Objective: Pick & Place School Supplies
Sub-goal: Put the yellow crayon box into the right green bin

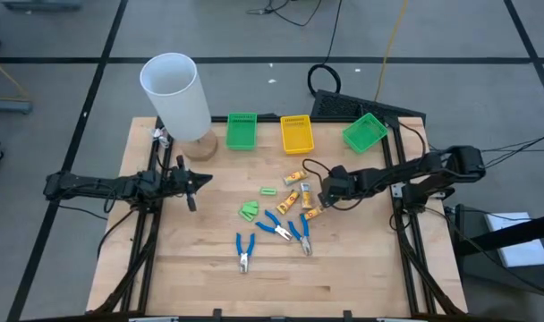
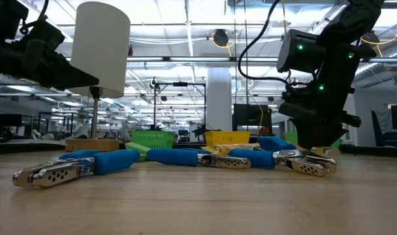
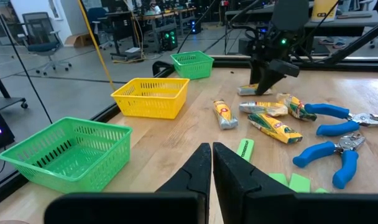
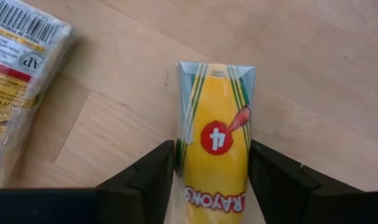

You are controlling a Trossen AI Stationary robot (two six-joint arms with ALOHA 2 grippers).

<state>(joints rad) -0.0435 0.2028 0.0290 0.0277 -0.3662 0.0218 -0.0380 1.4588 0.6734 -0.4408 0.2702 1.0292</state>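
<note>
Right gripper (image 1: 326, 192) is down over the cluster of supplies mid-counter, arm reaching in from the right edge, wrist tipped toward the wood. From my R wrist cam its fingers (image 4: 145, 177) sit on either side of a yellow crayon pack (image 4: 215, 155) and are still closing, so I read it as not yet clamped on that pack. Pack is yellow w/ green stripes, a red dot w/ "4" and crayon lettering, lying flat on the counter (image 1: 191, 268). A second wrapped pack (image 4: 24, 81) w/ a barcode lies just beside it.

Left gripper (image 1: 193, 183) hangs over the counter's left side, arm stretched level; L wrist cam shows its fingers (image 3: 204, 171) together, nothing between them.

Other supplies: more crayon packs (image 3: 273, 127) near the right gripper, light-green pieces (image 1: 250, 210) toward the middle, blue-handled pliers (image 1: 244, 250) nearer the front edge.

Bins along the far edge: green bin (image 1: 242, 131), yellow bin (image 1: 296, 134), and a tilted green bin (image 1: 364, 131) at the far-right corner. I see nothing in them. White cylinder (image 1: 175, 95) stands at the far left.
</note>
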